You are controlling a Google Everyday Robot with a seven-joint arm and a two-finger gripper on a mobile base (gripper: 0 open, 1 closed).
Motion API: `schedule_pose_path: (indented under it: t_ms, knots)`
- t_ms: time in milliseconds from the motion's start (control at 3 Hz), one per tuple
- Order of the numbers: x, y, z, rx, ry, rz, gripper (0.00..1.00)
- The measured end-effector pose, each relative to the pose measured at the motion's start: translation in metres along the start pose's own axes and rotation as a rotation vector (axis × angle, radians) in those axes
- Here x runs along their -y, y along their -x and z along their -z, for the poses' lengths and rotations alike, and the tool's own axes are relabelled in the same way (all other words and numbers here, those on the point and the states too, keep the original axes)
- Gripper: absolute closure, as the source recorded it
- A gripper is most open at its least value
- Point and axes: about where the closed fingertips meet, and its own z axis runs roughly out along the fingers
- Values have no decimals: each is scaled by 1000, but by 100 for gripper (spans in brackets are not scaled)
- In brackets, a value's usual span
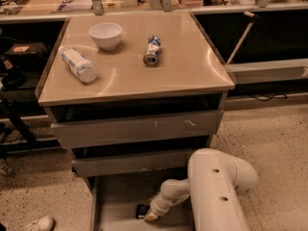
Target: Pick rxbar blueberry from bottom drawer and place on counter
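The bottom drawer [115,201] is pulled open below two shallower drawers and shows a wide grey floor. The rxbar blueberry [141,211] lies on that floor as a small dark bar, partly covered by the arm. My gripper [150,216] reaches down into the drawer at the end of the white arm [216,186], right beside the bar and touching or nearly touching it. The counter [183,66] is the tan top of the cabinet above.
On the counter stand a white bowl [105,34], a clear bottle lying on its side [78,64] and a blue-white can on its side [152,50]. The middle drawer [139,160] juts out over the bottom drawer's back. Dark shelving flanks both sides.
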Motion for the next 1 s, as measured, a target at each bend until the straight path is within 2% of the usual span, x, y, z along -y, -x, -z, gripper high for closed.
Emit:
schedule_pose_path:
  t_ms: [333,667,1000]
  knots:
    - [0,0,0,0,0,0,100]
    - [-1,3,5,0,0,0,100]
    - [-1,13,25,7,-16,-41,100]
